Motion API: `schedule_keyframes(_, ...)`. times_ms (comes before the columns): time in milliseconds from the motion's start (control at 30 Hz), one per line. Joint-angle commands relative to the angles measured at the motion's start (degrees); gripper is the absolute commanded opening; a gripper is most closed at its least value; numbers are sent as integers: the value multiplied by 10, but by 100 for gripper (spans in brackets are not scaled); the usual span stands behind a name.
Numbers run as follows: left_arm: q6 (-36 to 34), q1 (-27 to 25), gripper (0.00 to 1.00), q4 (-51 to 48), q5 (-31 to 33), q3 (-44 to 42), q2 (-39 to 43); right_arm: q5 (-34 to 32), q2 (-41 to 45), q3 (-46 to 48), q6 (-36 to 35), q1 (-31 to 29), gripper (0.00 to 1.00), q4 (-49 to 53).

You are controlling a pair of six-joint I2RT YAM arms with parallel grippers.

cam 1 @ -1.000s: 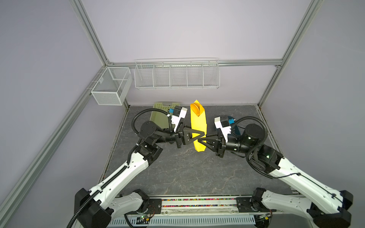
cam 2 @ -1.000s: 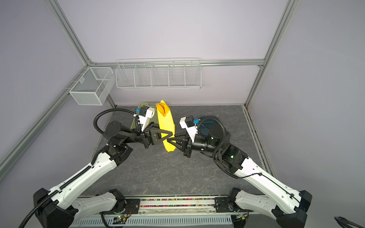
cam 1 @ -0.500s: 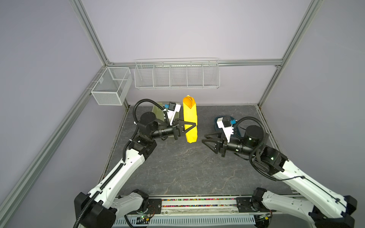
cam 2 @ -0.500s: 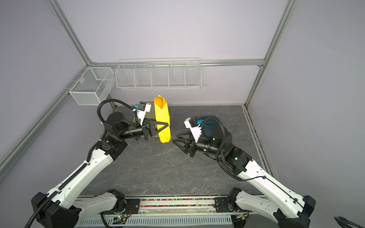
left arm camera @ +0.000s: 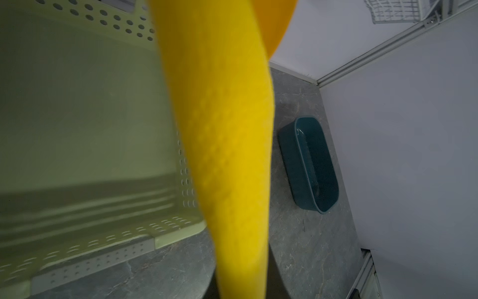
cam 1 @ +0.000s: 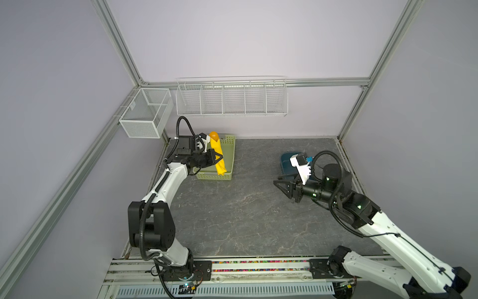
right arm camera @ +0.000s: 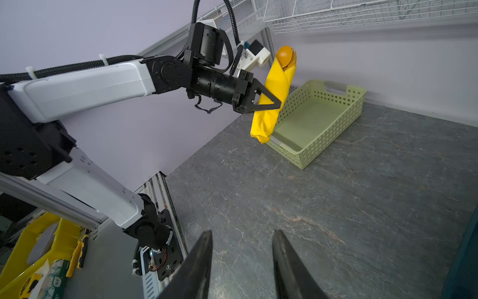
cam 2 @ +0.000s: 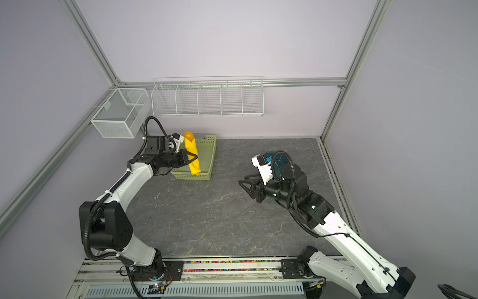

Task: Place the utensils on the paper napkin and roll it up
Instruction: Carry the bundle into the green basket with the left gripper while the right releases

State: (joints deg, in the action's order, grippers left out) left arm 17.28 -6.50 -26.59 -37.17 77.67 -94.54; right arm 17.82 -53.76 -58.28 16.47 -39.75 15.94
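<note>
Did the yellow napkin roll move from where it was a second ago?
Yes. The napkin roll, shut in the left gripper, went left from the middle of the table to the green basket.

In both top views the left arm [cam 1: 169, 180] rises from its base at the lower left of centre, bends at a black elbow and reaches up toward the upper left of the frame, wrist level. The left gripper [cam 1: 219, 156] is clamped sideways on the rolled paper napkin [cam 1: 221, 168]. The right arm [cam 1: 380, 227] stretches from the lower right corner toward centre right; the right gripper [cam 1: 278, 182] points left, jaws parted, holding nothing
</note>
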Motion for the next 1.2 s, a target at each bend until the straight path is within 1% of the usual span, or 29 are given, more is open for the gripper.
schedule_keyframes(0, -35, 5, 0, -60, 2, 78, -57, 10, 10, 10, -9, 7, 41, 3)
schedule_keyframes(133, -53, 8, 0, -86, -16, 162, -152, 13, 14, 13, -10, 12, 41, 7)
schedule_keyframes(233, -80, 8, 0, -136, -38, 251, -237, 15, 17, 12, -11, 16, 41, 13)
schedule_keyframes(333, -94, 10, 0, -164, -66, 325, -308, 18, 21, 13, -11, 20, 41, 17)
schedule_keyframes(433, -115, 13, 0, -218, -91, 409, -382, 19, 25, 16, -10, 24, 41, 21)
schedule_keyframes(533, -132, 13, 0, -260, -118, 466, -438, 20, 28, 18, -9, 28, 41, 24)
schedule_keyframes(600, -144, 14, 0, -281, -133, 492, -468, 20, 29, 19, -8, 29, 41, 25)
schedule_keyframes(700, -158, 14, 0, -316, -131, 530, -515, 23, 28, 21, -6, 32, 40, 24)
schedule_keyframes(767, -159, 15, 0, -322, -126, 538, -534, 24, 26, 22, -6, 34, 41, 23)
schedule_keyframes(900, -164, 15, 0, -323, -140, 542, -564, 29, 24, 24, -6, 37, 40, 20)
schedule_keyframes(967, -176, 15, 0, -349, -143, 561, -582, 32, 23, 24, -4, 39, 40, 19)
schedule_keyframes(1000, -183, 15, 2, -369, -135, 574, -592, 33, 22, 24, -3, 40, 40, 19)
schedule_keyframes(1067, -189, 15, 10, -381, -112, 580, -594, 34, 21, 25, -2, 40, 41, 18)
schedule_keyframes(1167, -177, 15, 22, -364, -77, 560, -573, 35, 21, 26, 0, 41, 41, 15)
